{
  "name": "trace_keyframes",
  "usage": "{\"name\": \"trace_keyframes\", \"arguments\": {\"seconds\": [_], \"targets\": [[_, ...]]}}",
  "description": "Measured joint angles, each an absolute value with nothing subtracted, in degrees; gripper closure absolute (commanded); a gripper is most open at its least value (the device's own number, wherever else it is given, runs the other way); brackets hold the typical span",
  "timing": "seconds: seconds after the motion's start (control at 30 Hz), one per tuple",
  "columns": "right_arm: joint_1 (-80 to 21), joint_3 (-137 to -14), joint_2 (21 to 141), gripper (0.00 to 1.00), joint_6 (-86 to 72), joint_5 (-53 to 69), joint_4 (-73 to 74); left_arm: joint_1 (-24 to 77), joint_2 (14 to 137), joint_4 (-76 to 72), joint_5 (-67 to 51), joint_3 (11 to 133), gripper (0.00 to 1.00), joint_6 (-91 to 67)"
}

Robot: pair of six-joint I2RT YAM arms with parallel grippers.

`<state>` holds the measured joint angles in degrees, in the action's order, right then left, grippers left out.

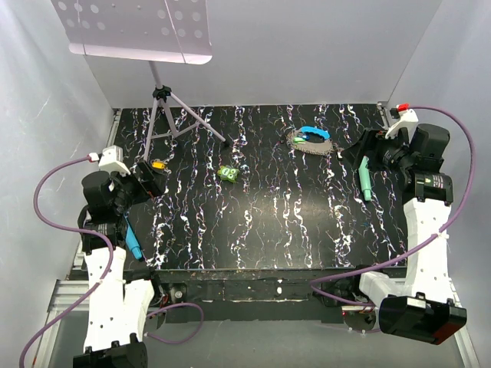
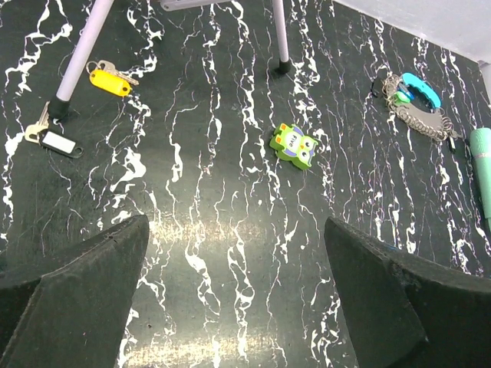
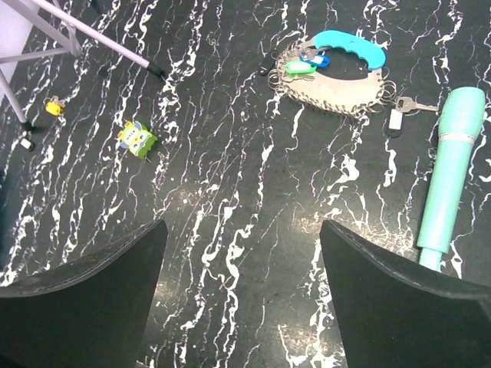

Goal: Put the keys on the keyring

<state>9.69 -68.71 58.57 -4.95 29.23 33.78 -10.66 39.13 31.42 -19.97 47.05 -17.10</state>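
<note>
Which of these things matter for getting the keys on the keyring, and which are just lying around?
For the job: keyring; green-tagged key; blue-tagged key; key beside the keyring; yellow-tagged key; white-tagged key.
Lying about: green toy; teal marker; tripod stand.

Keyring (image 3: 337,101) was a grey beaded-chain oval with a bright blue curved clip (image 3: 349,44), lying flat on the counter (image 3: 230,192). Blue-headed key (image 3: 313,55) and green-headed key (image 3: 298,69) sat at its clip end.

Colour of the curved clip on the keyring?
Bright blue; the clip shows best in the right wrist view.
</note>
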Motion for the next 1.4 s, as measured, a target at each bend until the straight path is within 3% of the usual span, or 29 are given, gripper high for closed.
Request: {"name": "trace_keyframes", "arguments": {"seconds": [0.3, 0.87, 1.4], "targets": [[9.69, -67.55, 59.94, 0.09, -7.68, 33.36, 32.8, -10.37, 39.22, 31.9, -20.18, 46.19, 0.02, -17.17], [9.67, -61.39, 70.74, 0.09, 7.18, 65.47, 33.41, -10.35, 48.53, 34.2, -18.87, 46.22, 0.02, -18.79], [9.67, -58.39, 71.22, 0.09, 14.72, 70.32, 35.05, -10.33, 67.75, 32.77, -8.64, 48.45, 0.02, -16.91]]}}
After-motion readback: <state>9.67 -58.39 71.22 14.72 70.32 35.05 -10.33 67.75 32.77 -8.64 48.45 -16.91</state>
